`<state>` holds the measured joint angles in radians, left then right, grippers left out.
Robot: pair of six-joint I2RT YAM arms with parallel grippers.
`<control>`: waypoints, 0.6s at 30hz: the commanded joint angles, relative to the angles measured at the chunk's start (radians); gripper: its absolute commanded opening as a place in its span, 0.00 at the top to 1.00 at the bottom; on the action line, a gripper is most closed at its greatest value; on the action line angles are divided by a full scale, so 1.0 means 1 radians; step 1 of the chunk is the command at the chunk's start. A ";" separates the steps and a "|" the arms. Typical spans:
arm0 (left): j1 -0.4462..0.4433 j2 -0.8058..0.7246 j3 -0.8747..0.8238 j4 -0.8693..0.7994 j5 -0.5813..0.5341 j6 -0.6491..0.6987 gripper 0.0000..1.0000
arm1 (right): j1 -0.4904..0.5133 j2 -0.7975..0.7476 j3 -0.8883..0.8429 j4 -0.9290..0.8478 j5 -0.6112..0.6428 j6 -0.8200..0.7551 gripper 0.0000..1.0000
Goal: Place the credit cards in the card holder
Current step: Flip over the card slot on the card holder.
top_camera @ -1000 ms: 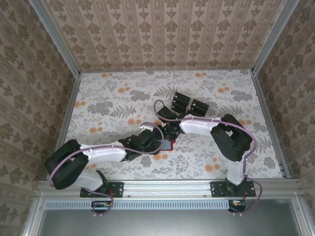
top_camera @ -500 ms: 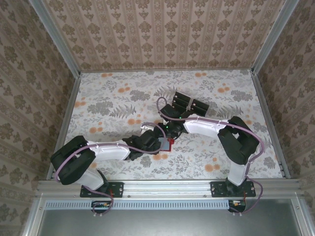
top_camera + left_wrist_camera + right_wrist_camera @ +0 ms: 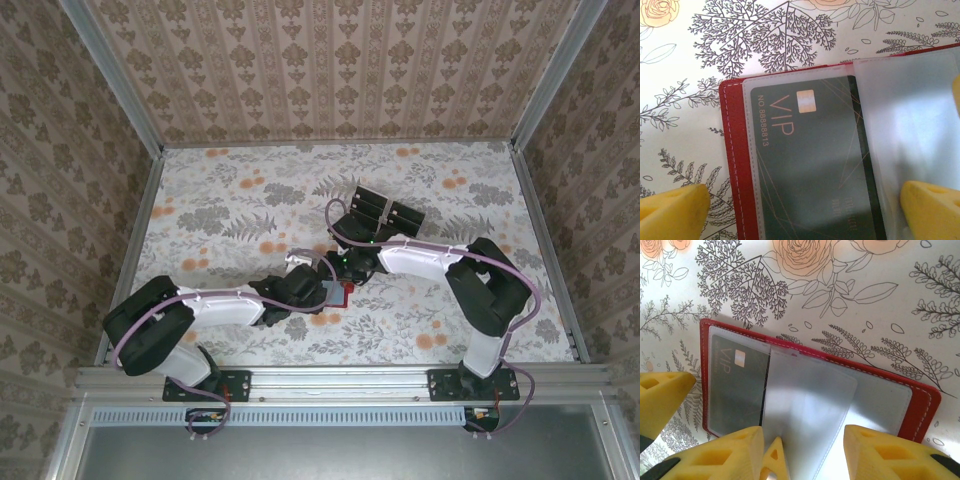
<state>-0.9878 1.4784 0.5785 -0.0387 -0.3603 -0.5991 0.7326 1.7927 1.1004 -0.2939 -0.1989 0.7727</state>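
Observation:
The red card holder (image 3: 345, 291) lies open on the floral table, between both grippers. A black VIP credit card (image 3: 810, 165) sits inside its left clear pocket (image 3: 735, 385). A clear inner sleeve (image 3: 805, 400) stands partly lifted over the middle of the holder (image 3: 925, 405). My left gripper (image 3: 800, 212) is open, one finger off the holder's left edge (image 3: 732, 165) and the other on the clear sleeve. My right gripper (image 3: 802, 455) is open just above the sleeve, with nothing gripped. More black credit cards (image 3: 385, 212) lie fanned out behind the right gripper (image 3: 348, 268).
The patterned table (image 3: 230, 200) has tall walls on three sides, with metal rails at the side edges. The two wrists crowd together over the holder, and the left gripper (image 3: 322, 290) nearly touches the right one.
The left arm's elbow swung right and the right arm's elbow pushed outward, keeping both wrists over the holder. Little has moved in the last half second.

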 commanded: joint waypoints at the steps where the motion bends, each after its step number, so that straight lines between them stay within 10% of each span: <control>1: -0.006 0.013 -0.014 -0.029 -0.019 -0.014 0.00 | -0.002 0.027 -0.022 0.020 -0.017 0.028 0.54; 18: -0.008 -0.014 -0.014 -0.034 -0.023 -0.014 0.00 | -0.001 0.066 -0.031 0.124 -0.111 0.075 0.54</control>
<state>-0.9882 1.4780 0.5774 -0.0364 -0.3603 -0.6025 0.7326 1.8378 1.0729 -0.2104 -0.2630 0.8223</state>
